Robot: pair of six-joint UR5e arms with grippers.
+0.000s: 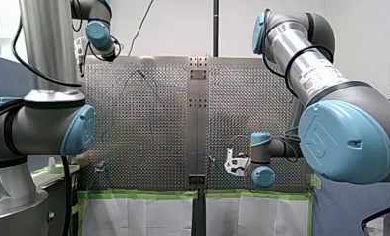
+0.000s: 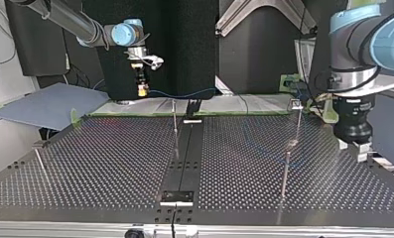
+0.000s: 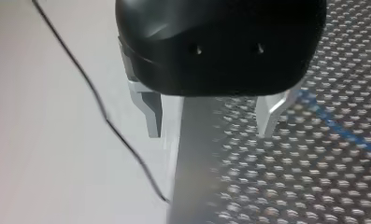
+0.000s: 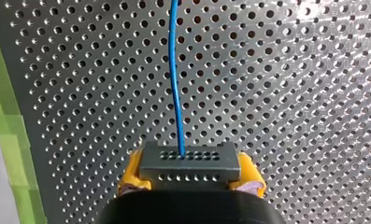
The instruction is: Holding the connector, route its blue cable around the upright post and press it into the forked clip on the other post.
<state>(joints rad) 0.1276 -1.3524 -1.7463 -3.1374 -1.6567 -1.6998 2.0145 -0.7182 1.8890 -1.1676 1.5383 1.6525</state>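
You have the jaws of the right arm (image 1: pixel 320 78) closed on the grey connector (image 4: pixel 189 161), pinched between the yellow pads (image 4: pixel 248 173) above the tabletop (image 4: pixel 290 93). It sits close to the near edge in the front view, just right of the middle strip (image 1: pixel 198 123), and the blue cable (image 4: pixel 175 84) runs straight out of the connector's face, away from the arm. The jaws of the left arm (image 1: pixel 47 49) stand open and hold nothing, the metal fingers (image 3: pixel 150 112) hanging over the tabletop's edge at the front view's far left corner, with a stretch of blue cable lying on the tabletop beside them.
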